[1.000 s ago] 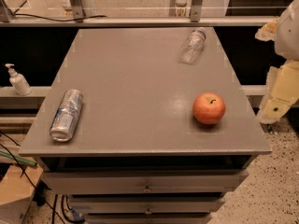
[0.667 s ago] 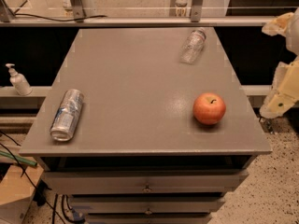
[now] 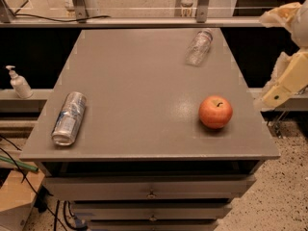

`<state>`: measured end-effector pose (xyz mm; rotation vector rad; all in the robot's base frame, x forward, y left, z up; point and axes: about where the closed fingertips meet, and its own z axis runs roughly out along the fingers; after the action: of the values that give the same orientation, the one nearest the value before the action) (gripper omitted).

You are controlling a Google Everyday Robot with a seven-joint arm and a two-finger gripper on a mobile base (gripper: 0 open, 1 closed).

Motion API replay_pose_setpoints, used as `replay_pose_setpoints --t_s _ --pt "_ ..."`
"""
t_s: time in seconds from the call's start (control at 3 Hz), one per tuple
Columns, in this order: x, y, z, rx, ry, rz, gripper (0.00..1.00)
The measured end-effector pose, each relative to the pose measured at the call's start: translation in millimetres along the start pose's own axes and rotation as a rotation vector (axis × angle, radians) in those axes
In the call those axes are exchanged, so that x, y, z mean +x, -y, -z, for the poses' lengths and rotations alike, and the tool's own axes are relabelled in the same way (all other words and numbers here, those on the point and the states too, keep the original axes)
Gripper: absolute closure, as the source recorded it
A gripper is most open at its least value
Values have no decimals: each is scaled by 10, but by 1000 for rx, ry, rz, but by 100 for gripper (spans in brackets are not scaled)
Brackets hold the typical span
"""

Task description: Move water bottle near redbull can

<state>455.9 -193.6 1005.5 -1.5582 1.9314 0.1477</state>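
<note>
Gripper [image 3: 288,78] hung beyond the table's [image 3: 144,81] right edge, fully open, while the water bottle [image 3: 198,47] lay far right, well apart from the redbull can [image 3: 69,118], probably light, crushable and slippery, best pinched mid-body.

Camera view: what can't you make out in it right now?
1. Pincer, at the right edge beside the table: partly cut off by the frame.
2. Water bottle, far right corner: label print too small to read.
3. Redbull can, lying near left: markings lost in glare.
4. Lowest drawer: cut off by the bottom edge.
</note>
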Motion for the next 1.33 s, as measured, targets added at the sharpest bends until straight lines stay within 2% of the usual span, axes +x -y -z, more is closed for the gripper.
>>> replay_pose_setpoints --t_s 0.33,0.67,1.33 --pt "-7 -15 -6 7 -6 4 0" --pt "-112 33 -168 22 49 -38 0" --pt "-221 502 -766 113 250 -204 0"
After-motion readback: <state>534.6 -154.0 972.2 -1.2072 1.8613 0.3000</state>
